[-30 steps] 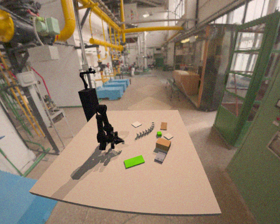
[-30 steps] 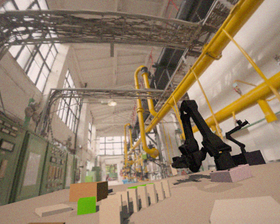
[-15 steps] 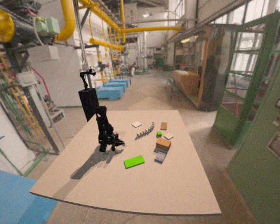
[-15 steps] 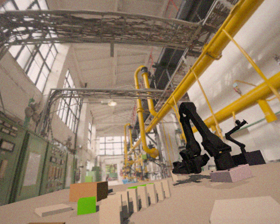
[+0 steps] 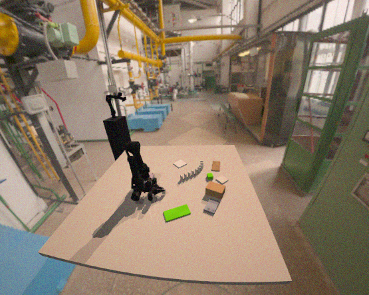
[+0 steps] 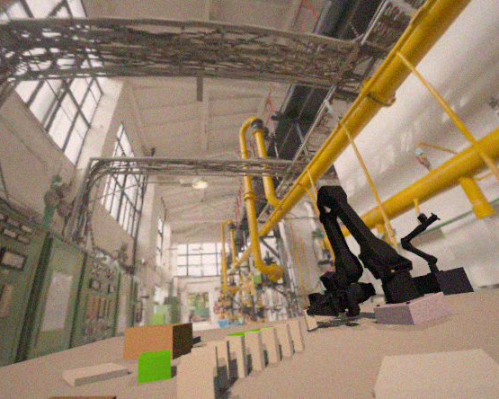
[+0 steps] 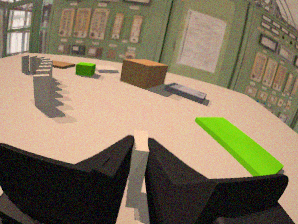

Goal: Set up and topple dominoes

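A curved row of several pale dominoes [image 5: 189, 175] [image 6: 254, 350] [image 7: 43, 91] stands upright on the table. My gripper [image 5: 164, 190] [image 6: 308, 315] [image 7: 139, 143] is shut on a pale domino [image 6: 311, 321] [image 7: 138, 167], which is upright and low over the table, beyond the row's near end. The gap to that end looks wider than the row's own spacing. In the wrist view a shadow lies by the held domino's foot; whether the foot touches the table is not clear. In the top view the held domino is too small to make out.
A green slab [image 5: 177, 212] [image 7: 239, 145], an orange-brown box [image 5: 215, 189] [image 6: 149, 341] [image 7: 144, 73], a grey block [image 5: 211, 206] [image 7: 186, 93], a green cube [image 5: 209, 176] [image 6: 154, 366] and flat pale tiles [image 5: 179, 163] [image 5: 222, 179] lie around the row. A pink block [image 6: 410, 310] sits by the arm's base.
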Tool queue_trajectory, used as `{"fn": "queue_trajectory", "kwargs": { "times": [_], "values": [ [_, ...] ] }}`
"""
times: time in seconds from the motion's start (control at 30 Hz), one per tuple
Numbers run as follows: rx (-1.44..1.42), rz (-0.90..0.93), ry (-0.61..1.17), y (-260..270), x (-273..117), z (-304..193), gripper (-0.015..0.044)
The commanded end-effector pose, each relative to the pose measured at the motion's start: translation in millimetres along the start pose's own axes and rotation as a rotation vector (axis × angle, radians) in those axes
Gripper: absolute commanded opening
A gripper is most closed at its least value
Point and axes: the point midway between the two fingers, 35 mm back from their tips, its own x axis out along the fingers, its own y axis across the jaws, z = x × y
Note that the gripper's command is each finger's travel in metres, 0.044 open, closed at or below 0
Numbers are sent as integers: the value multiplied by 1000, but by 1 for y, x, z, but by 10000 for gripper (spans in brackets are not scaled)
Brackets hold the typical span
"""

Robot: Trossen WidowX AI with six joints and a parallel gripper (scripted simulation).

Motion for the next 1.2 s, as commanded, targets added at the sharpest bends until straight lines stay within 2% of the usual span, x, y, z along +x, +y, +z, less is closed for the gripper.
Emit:
{"fn": "queue_trajectory", "kwargs": {
  "times": [0.0, 0.83, 1.17],
  "values": [
    [12, 3, -8, 2, 2, -2, 24],
    [12, 12, -24, 5, 5, -2, 24],
    [12, 12, -24, 5, 5, -2, 286]
  ]
}}
